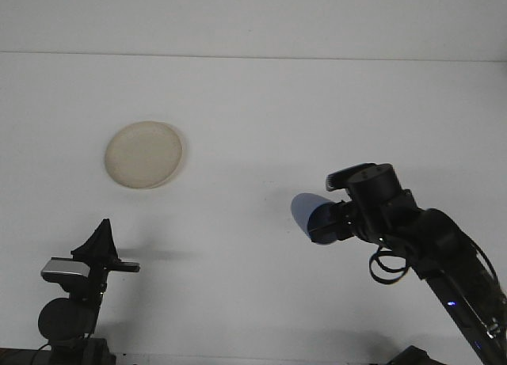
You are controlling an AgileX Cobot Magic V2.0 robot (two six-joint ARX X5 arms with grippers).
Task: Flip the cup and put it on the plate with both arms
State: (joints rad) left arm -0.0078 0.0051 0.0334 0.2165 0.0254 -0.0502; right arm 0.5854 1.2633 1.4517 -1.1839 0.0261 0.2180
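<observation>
A blue cup (309, 214) hangs above the table right of centre, tilted with its closed end pointing down and left. My right gripper (333, 221) is shut on the cup's right end, the black wrist behind it. A beige plate (143, 154) lies flat on the white table at the left. My left gripper (101, 240) rests low at the bottom left, far from both cup and plate, its dark fingers pointing up and pressed together with nothing in them.
The white table (253, 112) runs back to a pale wall, its far edge a thin line near the top. My right arm (451, 278) slants up from the bottom right corner. The left arm's base sits at the bottom left edge.
</observation>
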